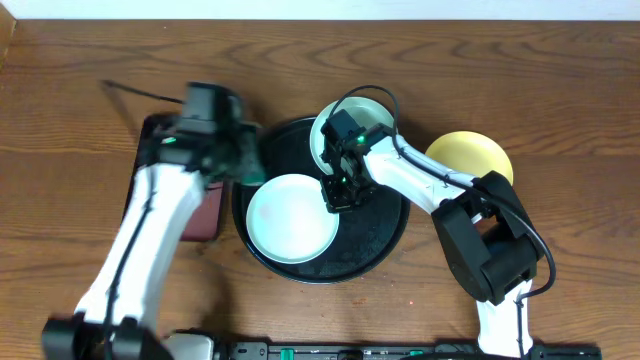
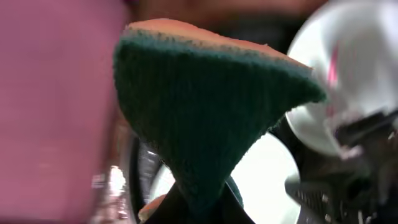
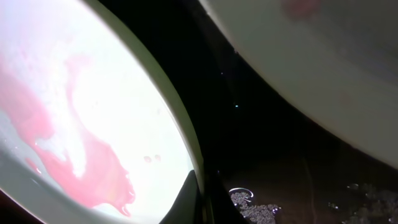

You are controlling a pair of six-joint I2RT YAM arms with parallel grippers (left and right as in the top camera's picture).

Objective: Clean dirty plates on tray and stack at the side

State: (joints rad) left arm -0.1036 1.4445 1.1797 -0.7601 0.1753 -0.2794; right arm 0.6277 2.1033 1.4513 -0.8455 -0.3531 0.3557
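Green sponge in left gripper, red-smeared plate rim beside right gripper

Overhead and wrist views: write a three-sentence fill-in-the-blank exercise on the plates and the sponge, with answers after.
The black tray carries ____ teal plates. The plate lying off the tray, on the table, is ____ in colour. The left end effector grips a green-faced ____.
Missing words: two; yellow; sponge.

White arms, black joints, cables
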